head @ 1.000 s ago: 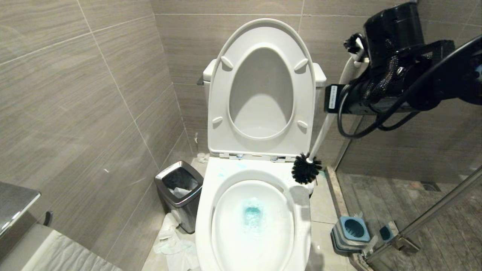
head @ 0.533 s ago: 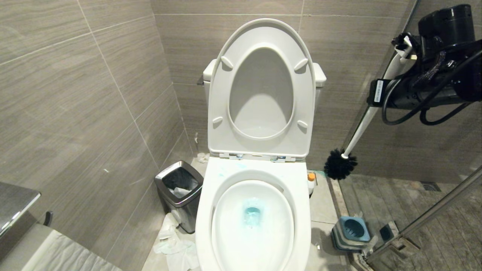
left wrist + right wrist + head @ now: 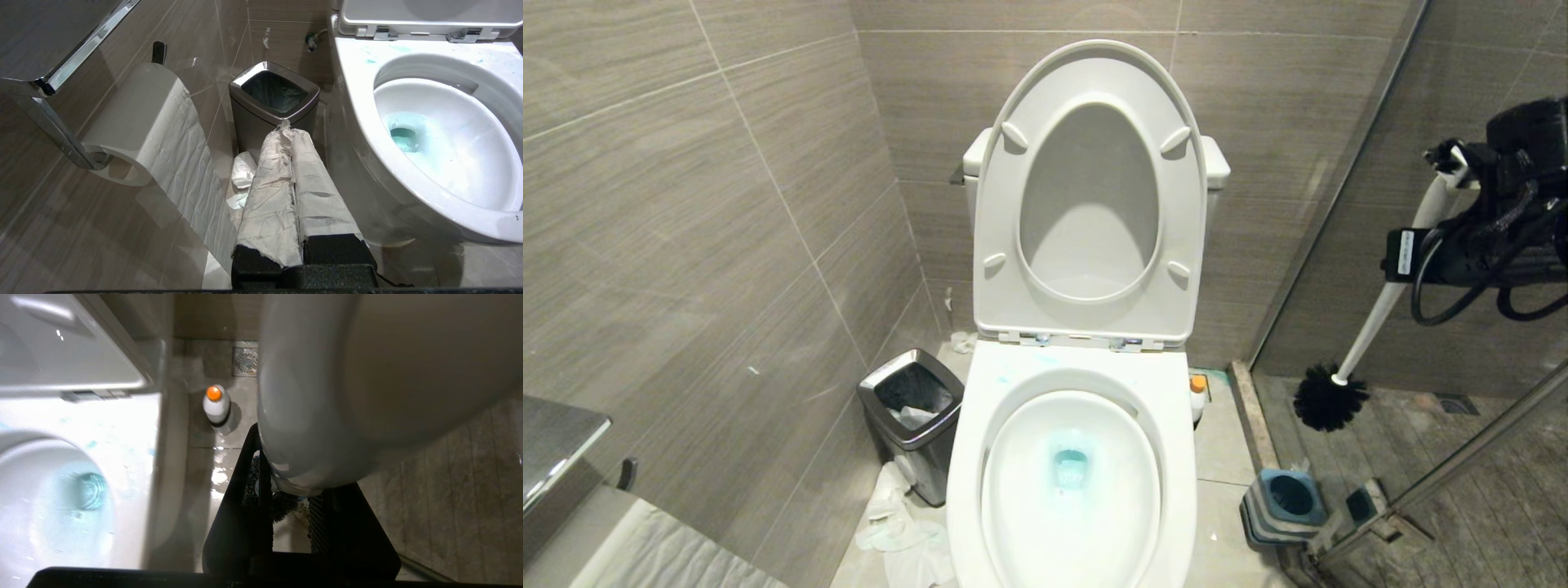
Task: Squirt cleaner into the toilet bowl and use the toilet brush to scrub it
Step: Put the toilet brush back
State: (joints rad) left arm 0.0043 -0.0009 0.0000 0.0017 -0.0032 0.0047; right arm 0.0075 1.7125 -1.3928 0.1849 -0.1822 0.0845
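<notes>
The right end effector (image 3: 1450,163), at the right edge of the head view, is clamped on the upper end of the toilet brush (image 3: 1372,322), whose white handle slants down-left to the black bristle head hanging in the air above the shower floor, well right of the toilet bowl (image 3: 1176,425). Turquoise cleaner (image 3: 1070,467) pools at the bottom of the bowl, with faint blue smears on the rim; seat and lid stand raised. The orange-capped bottle (image 3: 1197,396) stands on the floor just right of the bowl, and the blue-and-grey brush holder (image 3: 1286,502) sits lower right. The left end effector (image 3: 288,134), paper-wrapped fingers pressed together and empty, points at the chrome-rimmed bin (image 3: 273,96) beside a toilet-paper roll (image 3: 139,122).
</notes>
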